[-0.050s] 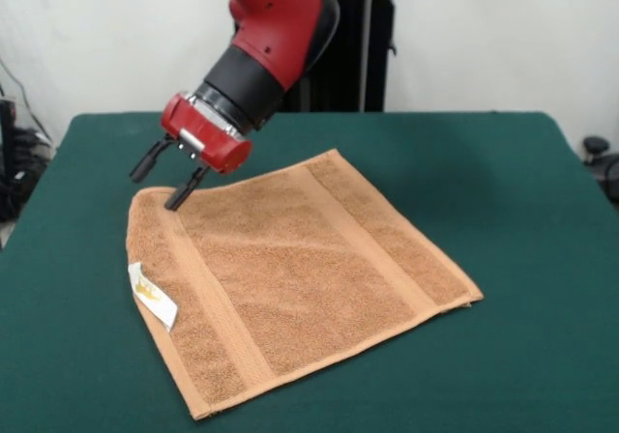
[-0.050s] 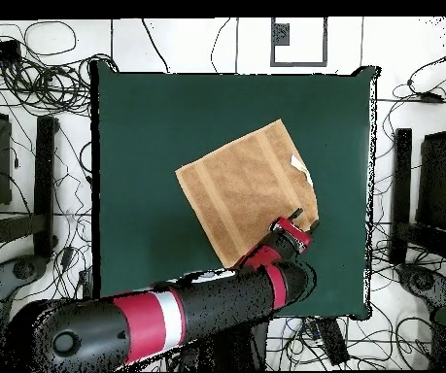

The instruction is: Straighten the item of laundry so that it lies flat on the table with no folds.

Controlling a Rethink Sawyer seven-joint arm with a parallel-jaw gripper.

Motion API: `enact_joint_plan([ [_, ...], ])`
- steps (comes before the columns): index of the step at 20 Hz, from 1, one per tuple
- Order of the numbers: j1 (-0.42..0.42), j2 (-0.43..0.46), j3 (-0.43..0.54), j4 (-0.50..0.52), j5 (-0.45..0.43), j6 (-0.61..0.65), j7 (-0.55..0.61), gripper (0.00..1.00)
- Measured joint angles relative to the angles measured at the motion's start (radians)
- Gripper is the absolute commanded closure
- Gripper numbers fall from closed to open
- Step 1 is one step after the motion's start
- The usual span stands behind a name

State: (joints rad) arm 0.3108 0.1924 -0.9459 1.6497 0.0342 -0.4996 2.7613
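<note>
You have the gripper (image 1: 169,184) with fingers (image 1: 184,192) parted over a corner of the towel (image 1: 300,269), which lies flat on the surface (image 1: 522,191).

orange-tan towel (image 2: 243,187) lies flat, rotated, on green table (image 2: 149,146). white tag (image 2: 298,165) at its right edge. red-black arm reaches from bottom, gripper (image 2: 305,230) over towel's lower-right corner.

The red and black arm (image 1: 276,42) reaches down from the far side and slants toward the left, its black wrist ending in a red head. The gripper (image 1: 164,184) points down and left, its two black fingers (image 1: 147,162) spread apart with nothing between them.
</note>
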Motion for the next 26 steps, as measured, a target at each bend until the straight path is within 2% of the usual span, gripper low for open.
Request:
enact_joint_plan([
  [7, -0.021, 0.000, 0.015, 0.001, 0.000, -0.004, 0.000, 0.00],
  [14, -0.080, 0.008, 0.037, 0.006, 0.000, -0.059, 0.000, 0.00],
  [26, -0.075, 0.019, 0.044, 0.052, 0.001, -0.095, 0.000, 0.00],
])
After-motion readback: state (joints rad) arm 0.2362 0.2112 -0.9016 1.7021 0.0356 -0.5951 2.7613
